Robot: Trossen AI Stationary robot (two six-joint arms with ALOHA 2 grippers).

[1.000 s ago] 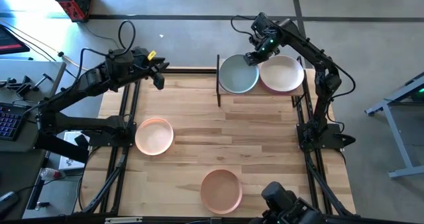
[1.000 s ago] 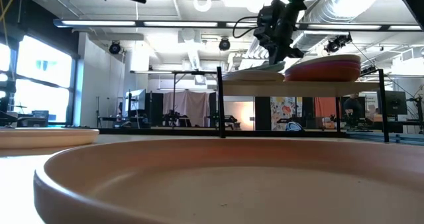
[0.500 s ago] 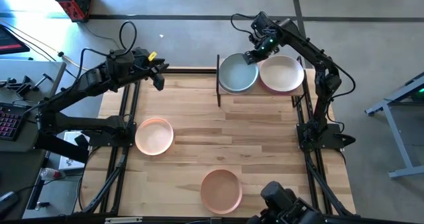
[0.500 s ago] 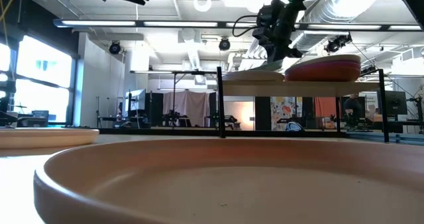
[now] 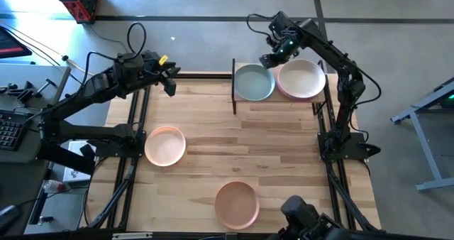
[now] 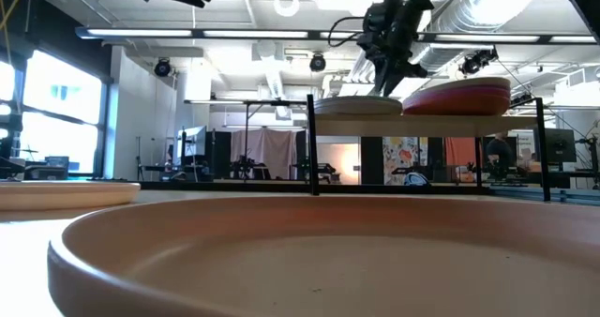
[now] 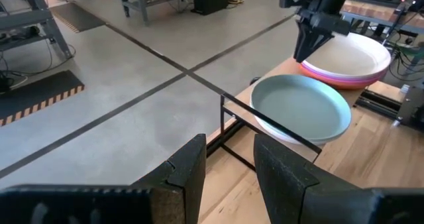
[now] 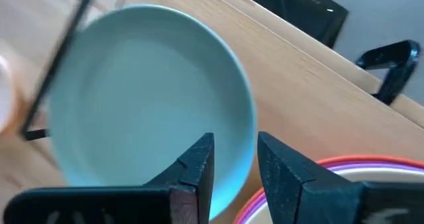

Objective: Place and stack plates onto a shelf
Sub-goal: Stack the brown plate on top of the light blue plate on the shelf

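A sage green plate (image 5: pixel 254 82) lies level on an off-white plate (image 7: pixel 289 136) at the left end of the shelf (image 6: pixel 422 117). To its right is a stack (image 5: pixel 301 79) with a cream plate on top and purple and orange-red rims below. My right gripper (image 8: pixel 235 164) is open and hovers just above the sage plate's far right rim (image 7: pixel 306 78), next to the stack. My left gripper (image 7: pixel 228 177) is open and waits high over the table's far left corner. A peach plate (image 5: pixel 165 145) and a salmon plate (image 5: pixel 236 203) rest on the table.
The shelf's black upright (image 5: pixel 234 87) stands just left of the sage plate. The salmon plate (image 6: pixel 281 261) fills the foreground of the low view. Bare wooden tabletop (image 5: pixel 284 148) lies between the shelf and the two loose plates.
My right gripper has opened and let go of the sage green plate. The plate's far right side, held up and tilted a second ago, has dropped, and the plate now lies level on the plate beneath it.
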